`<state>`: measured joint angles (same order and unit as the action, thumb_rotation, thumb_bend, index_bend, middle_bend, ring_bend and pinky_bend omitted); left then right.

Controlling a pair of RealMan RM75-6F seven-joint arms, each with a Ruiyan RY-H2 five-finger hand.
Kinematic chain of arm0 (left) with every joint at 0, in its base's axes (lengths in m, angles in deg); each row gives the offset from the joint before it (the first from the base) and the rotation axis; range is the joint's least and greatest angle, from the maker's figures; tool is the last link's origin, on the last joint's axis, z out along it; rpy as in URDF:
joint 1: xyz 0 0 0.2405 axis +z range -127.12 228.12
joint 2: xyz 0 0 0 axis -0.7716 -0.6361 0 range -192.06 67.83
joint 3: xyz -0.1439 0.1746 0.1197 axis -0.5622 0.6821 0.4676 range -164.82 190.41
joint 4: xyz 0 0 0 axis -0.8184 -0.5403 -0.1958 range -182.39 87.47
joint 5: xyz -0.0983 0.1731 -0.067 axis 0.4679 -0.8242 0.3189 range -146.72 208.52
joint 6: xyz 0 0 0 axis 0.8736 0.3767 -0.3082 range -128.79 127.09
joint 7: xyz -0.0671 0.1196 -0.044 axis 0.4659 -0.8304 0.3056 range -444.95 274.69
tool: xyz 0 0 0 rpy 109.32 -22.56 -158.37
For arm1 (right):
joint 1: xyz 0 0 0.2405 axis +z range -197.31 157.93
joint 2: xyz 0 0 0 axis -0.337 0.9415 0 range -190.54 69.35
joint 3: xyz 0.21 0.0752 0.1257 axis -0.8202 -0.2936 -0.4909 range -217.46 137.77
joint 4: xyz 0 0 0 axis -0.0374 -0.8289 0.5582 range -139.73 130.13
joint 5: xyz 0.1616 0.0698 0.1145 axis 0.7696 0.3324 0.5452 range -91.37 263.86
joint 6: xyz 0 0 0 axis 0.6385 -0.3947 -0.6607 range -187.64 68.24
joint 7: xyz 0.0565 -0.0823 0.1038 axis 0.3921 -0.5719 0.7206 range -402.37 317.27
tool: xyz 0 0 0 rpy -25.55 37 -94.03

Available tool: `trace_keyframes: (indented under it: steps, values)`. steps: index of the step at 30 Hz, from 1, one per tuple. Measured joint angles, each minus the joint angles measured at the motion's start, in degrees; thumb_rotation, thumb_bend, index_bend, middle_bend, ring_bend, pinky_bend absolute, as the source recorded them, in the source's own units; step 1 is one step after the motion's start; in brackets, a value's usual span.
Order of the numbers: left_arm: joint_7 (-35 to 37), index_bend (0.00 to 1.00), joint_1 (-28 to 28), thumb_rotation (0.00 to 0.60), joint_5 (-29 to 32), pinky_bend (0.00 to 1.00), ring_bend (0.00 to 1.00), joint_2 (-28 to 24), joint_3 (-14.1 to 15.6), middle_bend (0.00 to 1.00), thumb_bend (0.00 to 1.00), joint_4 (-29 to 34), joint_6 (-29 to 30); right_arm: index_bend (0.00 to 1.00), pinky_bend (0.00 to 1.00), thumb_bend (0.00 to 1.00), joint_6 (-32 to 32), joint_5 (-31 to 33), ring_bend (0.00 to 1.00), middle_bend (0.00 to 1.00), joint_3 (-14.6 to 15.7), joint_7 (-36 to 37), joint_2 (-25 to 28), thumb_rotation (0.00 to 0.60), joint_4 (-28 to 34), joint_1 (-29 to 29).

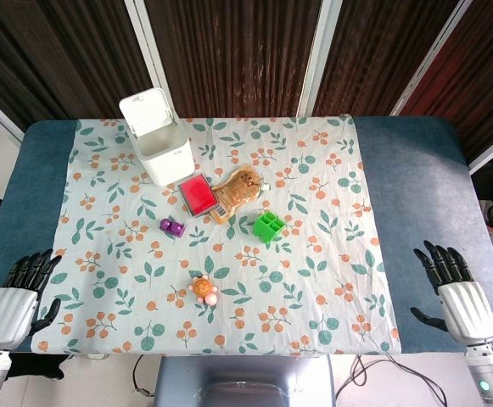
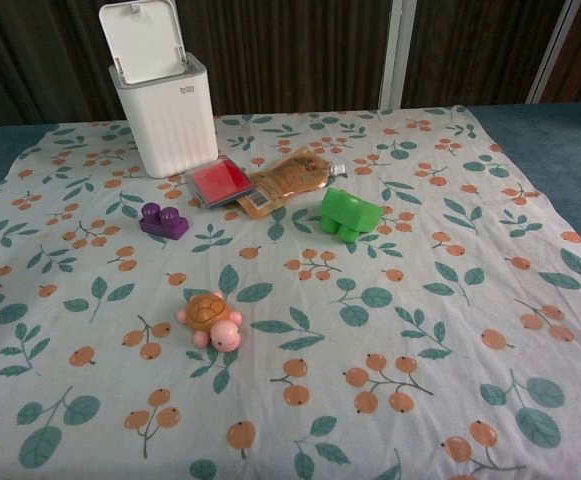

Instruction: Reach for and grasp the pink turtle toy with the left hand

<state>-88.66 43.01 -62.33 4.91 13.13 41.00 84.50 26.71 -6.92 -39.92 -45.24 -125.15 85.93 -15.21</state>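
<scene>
Waiting empty and spread at the table's near-left corner, the left hand (image 1: 19, 297) must reach toward the near-edge turtle (image 1: 204, 290).

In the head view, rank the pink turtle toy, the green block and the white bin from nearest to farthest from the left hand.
Measured from the left hand, open at the table's near left corner:
1. Pink turtle toy, near the cloth's front middle.
2. White bin, far back on the left.
3. Green block, right of centre.
</scene>
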Motion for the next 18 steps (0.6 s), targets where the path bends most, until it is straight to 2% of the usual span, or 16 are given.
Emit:
trace_keyframes:
  steps: [5, 8, 10, 13, 15, 18]
  values:
    - [-0.2, 0.00, -0.8, 0.600, -1.1, 0.11, 0.00, 0.4, 0.6, 0.00, 0.43, 0.3, -1.4, 0.00, 0.00, 0.21, 0.5, -0.4, 0.00, 0.00, 0.4, 0.4, 0.4, 0.600, -0.2, -0.4]
    - [-0.4, 0.00, -1.6, 0.600, -2.8, 0.19, 0.07, 1.5, 0.9, 0.00, 0.43, -0.1, -1.7, 0.00, 0.00, 0.21, 0.1, -1.1, 0.00, 0.00, 1.0, 1.3, 1.0, 0.600, 0.0, -0.5]
    - [-0.7, 0.00, -2.1, 0.600, -4.7, 0.34, 0.23, 2.8, 1.3, 0.00, 0.43, -0.7, -1.6, 0.00, 0.00, 0.21, 0.5, -1.8, 0.00, 0.00, 1.3, 2.1, 1.3, 0.600, 0.2, -0.5]
    - [-0.8, 0.02, -3.4, 0.600, -8.7, 0.66, 0.54, 5.4, 1.7, 0.00, 0.43, -2.2, -1.3, 0.00, 0.00, 0.21, 1.5, -3.0, 0.00, 0.00, 1.8, 2.9, 1.9, 0.600, 0.3, -0.9]
    - [-0.3, 0.04, -4.8, 0.600, -11.6, 0.81, 0.69, 7.8, 1.9, 0.00, 0.43, -3.8, -1.3, 0.00, 0.00, 0.21, 1.8, -3.4, 0.00, 0.00, 2.1, 3.8, 2.3, 0.600, 0.4, -1.1]
    - [0.0, 0.04, -8.0, 0.600, -14.7, 0.91, 0.79, 11.2, 2.2, 0.00, 0.43, -5.9, -3.7, 0.00, 0.00, 0.21, 1.8, -3.9, 0.00, 0.00, 2.5, 4.6, 2.8, 0.600, 0.6, -1.2]
